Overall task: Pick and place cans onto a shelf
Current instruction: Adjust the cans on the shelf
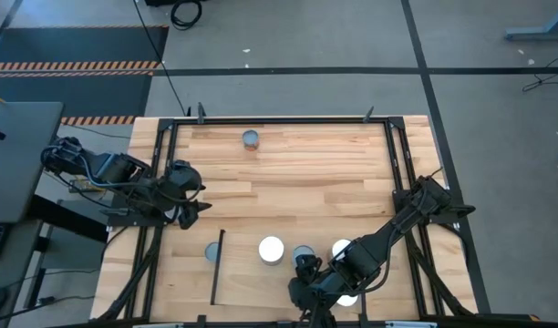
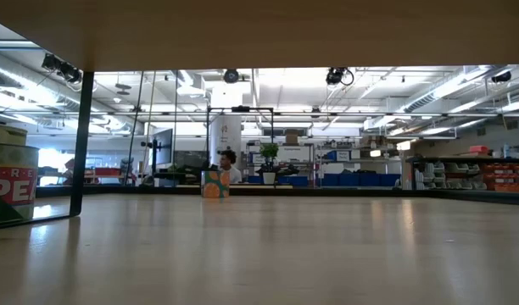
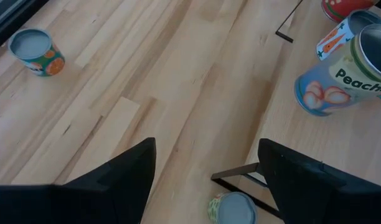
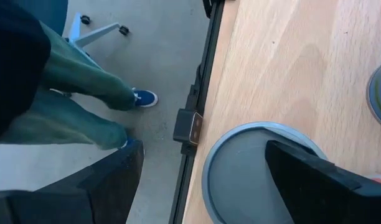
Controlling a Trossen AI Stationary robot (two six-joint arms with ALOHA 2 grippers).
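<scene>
My right gripper [image 1: 306, 290] hangs open at the table's near edge, over the pale shelf panel [image 1: 252, 287]. In its wrist view [image 4: 204, 148] a grey can top [image 4: 237, 171] lies below it; one finger stands over the can and the other over the floor. Whether it touches the can, I cannot tell. White cans [image 1: 272, 249] [image 1: 343, 248] and a grey can [image 1: 304, 253] stand on the shelf. Another can [image 1: 211, 252] stands left of the black bar [image 1: 217, 267]. An orange-labelled can [image 1: 251, 138] [image 3: 35, 51] [image 2: 213, 185] stands far back. My left gripper [image 1: 186, 199] [image 3: 206, 155] is open and empty at the left.
The left wrist view shows a peach can [image 3: 337, 81] with further cans behind it [image 3: 340, 31], and a small can [image 3: 231, 208] by the bar. A green-labelled can [image 2: 7, 182] stands close in the low view. A person's legs [image 4: 84, 106] are beside the near edge.
</scene>
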